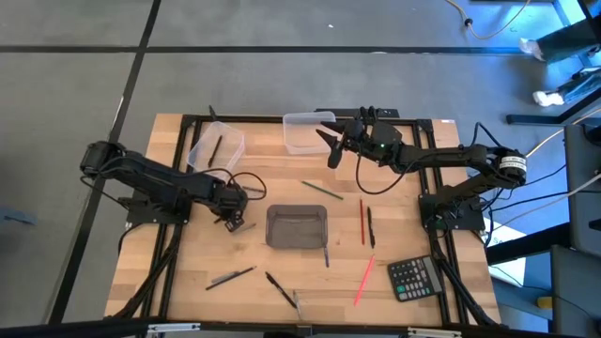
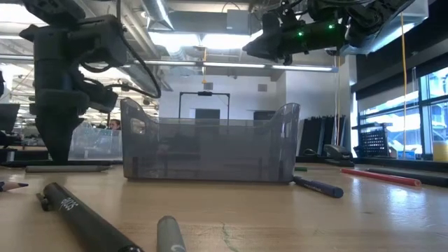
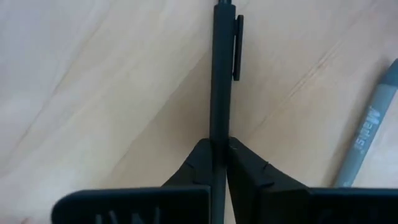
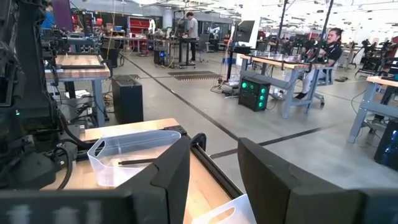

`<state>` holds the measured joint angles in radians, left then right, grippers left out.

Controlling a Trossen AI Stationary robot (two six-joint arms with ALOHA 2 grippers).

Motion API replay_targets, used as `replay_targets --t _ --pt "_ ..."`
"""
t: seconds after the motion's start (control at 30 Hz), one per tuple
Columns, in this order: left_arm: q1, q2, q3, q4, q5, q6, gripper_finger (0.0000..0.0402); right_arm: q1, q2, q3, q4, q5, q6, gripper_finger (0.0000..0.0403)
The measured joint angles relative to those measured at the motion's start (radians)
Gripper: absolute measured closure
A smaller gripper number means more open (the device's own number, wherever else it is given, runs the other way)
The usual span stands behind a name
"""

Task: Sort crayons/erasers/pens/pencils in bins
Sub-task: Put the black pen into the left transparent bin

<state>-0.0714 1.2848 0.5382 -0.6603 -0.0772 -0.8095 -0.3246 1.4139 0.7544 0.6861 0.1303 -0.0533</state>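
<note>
- The left hand (image 1: 235, 222) is down on the surface left of the smoky grey bin (image 1: 297, 226), closed around a black pen (image 3: 221, 74), gripped near one end so it can be lifted
- The right hand (image 1: 331, 150) is held open and empty above the clear bin (image 1: 308, 130) at the far edge
- Another clear bin (image 1: 216, 146), far left, already holds a dark stick
- Other sticks lie scattered toward the near edge; open room is left between bins

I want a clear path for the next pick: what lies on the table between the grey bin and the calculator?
In the high view, between the grey bin and the calculator lie a red stick, a dark pen and a pink stick.
</note>
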Motion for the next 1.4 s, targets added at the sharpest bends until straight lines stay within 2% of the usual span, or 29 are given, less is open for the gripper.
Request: replay_targets --t 0.17,0.27,0.47,0.67,0.8,1.0,1.17,1.4 --pt "0.038 -0.001 0.098 -0.064 -0.050 0.059 0.0377 0.000 0.000 0.000 0.005 0.000 0.025 0.0262" --pt "0.091 -0.001 0.177 -0.109 -0.128 0.125 0.0376 0.000 0.000 0.000 0.005 0.000 0.026 0.0262" --pt "0.251 -0.003 0.329 -0.233 -0.286 0.280 0.0381 0.000 0.000 0.000 0.005 0.000 0.026 0.0262" --pt "0.438 -0.004 0.418 -0.266 -0.362 0.414 0.0379 0.000 0.000 0.000 0.005 0.000 0.026 0.0262" --pt "0.544 -0.004 0.401 -0.272 -0.351 0.419 0.0381 0.000 0.000 0.000 0.005 0.000 0.026 0.0262" --pt "0.647 -0.004 0.287 -0.265 -0.319 0.374 0.0376 0.000 0.000 0.000 0.005 0.000 0.026 0.0262" --pt "0.702 -0.004 0.208 -0.238 -0.297 0.336 0.0368 0.000 0.000 0.000 0.004 -0.001 0.026 0.0262" --pt "0.757 -0.004 0.155 -0.096 -0.298 0.348 0.0335 0.001 0.000 0.000 0.004 -0.001 0.026 0.0262"
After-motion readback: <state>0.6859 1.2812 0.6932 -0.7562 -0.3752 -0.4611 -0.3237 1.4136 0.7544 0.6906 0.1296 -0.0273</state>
